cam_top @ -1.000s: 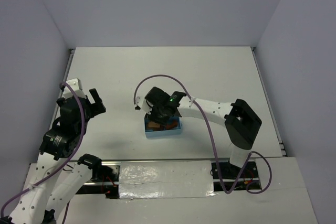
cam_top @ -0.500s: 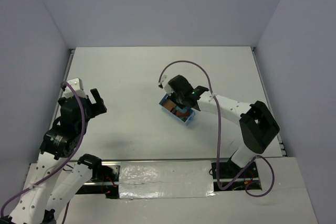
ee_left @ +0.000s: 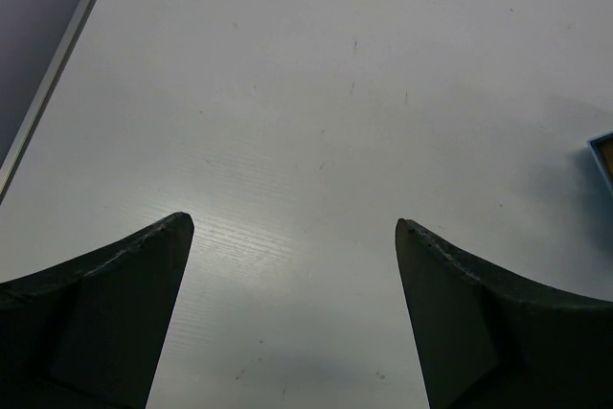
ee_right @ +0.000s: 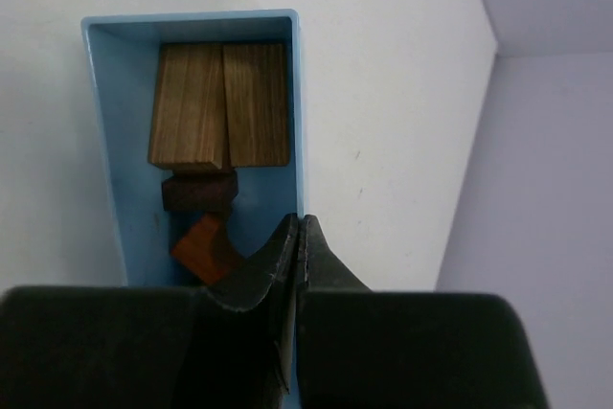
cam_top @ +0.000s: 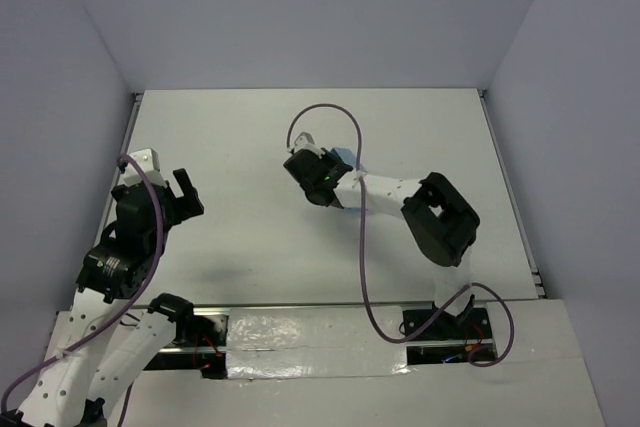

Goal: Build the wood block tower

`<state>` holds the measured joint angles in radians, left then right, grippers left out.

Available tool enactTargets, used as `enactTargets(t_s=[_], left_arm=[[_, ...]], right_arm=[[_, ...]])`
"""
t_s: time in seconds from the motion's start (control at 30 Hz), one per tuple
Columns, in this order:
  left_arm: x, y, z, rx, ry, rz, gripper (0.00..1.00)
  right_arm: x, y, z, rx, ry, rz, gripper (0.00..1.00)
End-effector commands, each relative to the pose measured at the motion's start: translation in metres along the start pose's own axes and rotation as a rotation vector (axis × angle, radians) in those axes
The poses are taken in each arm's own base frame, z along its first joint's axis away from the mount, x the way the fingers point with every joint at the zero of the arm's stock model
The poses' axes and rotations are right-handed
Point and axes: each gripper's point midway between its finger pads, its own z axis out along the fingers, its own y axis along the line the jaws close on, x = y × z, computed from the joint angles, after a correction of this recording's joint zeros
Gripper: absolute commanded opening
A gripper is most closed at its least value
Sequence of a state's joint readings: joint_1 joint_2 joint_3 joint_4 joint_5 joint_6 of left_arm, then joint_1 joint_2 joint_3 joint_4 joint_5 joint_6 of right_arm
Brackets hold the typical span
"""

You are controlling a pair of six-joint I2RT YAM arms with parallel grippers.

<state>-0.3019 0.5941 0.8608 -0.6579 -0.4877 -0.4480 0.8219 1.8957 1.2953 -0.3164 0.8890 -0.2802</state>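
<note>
My right gripper (ee_right: 302,222) is shut on the right wall of the light blue tray (ee_right: 105,141). Loose in the tray lie two tan wooden blocks (ee_right: 218,102) side by side, a dark red block (ee_right: 198,193) and an orange block (ee_right: 203,248), partly hidden behind my finger. No olive green block shows, and no stacked tower. In the top view the right gripper (cam_top: 320,175) covers most of the tray (cam_top: 344,158). My left gripper (ee_left: 292,222) is open and empty above bare table, at the left in the top view (cam_top: 183,192).
The white table (cam_top: 230,147) has walls at the back and both sides. A corner of the tray (ee_left: 603,152) shows at the right edge of the left wrist view. A purple cable (cam_top: 325,112) loops above the right arm.
My right arm has swung the tray away from the near middle of the table toward the back, turning it as it went. The left arm has not moved.
</note>
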Motion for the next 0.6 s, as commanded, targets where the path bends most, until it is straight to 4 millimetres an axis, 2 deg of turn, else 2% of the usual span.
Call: enactTargets(t_s=[0.0, 0.13, 0.17, 0.2, 0.27, 0.3, 0.4, 0.47, 0.53, 0.57], left_arm=[[-0.007, -0.004, 0.002, 0.015, -0.025, -0.007, 0.99], [-0.007, -0.004, 0.003, 0.013, -0.024, -0.007, 1.0], [-0.007, -0.004, 0.002, 0.015, -0.026, -0.008, 0.99], [-0.008, -0.004, 0.002, 0.017, -0.03, -0.009, 1.0], [-0.007, -0.005, 0.002, 0.019, -0.026, -0.007, 0.99], [-0.007, -0.005, 0.003, 0.016, -0.024, -0.006, 1.0], [-0.006, -0.005, 0.003, 0.016, -0.019, -0.003, 0.99], [-0.005, -0.005, 0.004, 0.017, -0.017, -0.003, 0.99], [-0.006, -0.005, 0.004, 0.014, -0.018, -0.003, 0.99], [-0.006, -0.004, 0.004, 0.013, -0.018, -0.003, 0.99]], right_arm=[[-0.024, 0.01, -0.02, 0.142, -0.041, 0.024, 0.01], [-0.022, 0.046, -0.025, 0.142, -0.045, 0.012, 0.08], [-0.017, 0.049, -0.025, 0.143, -0.023, 0.001, 0.1], [-0.018, 0.06, -0.023, 0.102, -0.02, 0.007, 0.18], [-0.019, 0.065, -0.025, 0.089, -0.02, 0.045, 0.26], [-0.022, 0.07, -0.028, 0.038, -0.03, 0.056, 0.36], [-0.035, 0.066, -0.039, -0.026, -0.073, 0.117, 0.54], [-0.046, 0.053, -0.051, -0.048, -0.109, 0.172, 0.63], [-0.054, 0.05, -0.056, -0.145, -0.133, 0.223, 0.93], [-0.06, 0.039, -0.064, -0.196, -0.149, 0.284, 1.0]])
